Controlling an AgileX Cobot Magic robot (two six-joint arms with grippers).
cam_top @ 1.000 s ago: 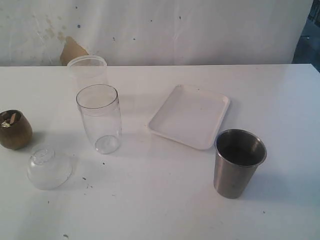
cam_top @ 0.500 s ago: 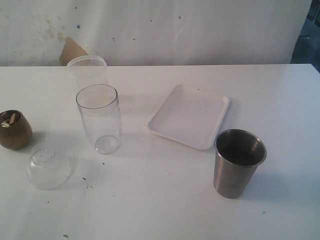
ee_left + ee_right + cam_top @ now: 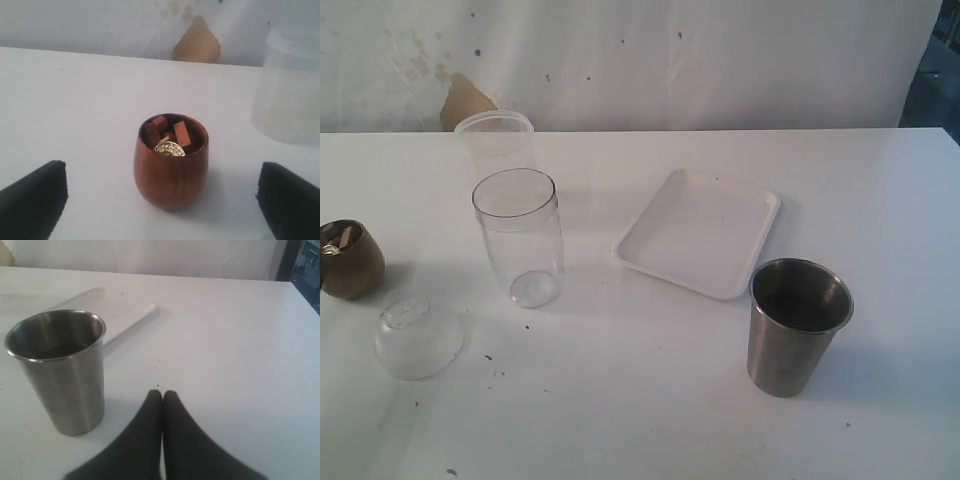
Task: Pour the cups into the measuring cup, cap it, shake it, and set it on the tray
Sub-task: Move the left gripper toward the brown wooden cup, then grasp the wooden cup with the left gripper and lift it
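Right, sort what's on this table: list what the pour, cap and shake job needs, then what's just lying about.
For the job: wooden cup, steel tumbler, clear measuring cup, white tray, and the clear dome, likely the cap.
Lying about: frosted plastic cup at the back.

Measuring cup (image 3: 520,238) stands left of centre w/ plastic cup (image 3: 495,140) behind & tray (image 3: 700,232) to its right. Wooden cup (image 3: 348,260) sits far left, dome lid (image 3: 417,336) just in front. Steel tumbler (image 3: 797,325) stands in front of tray's right end.
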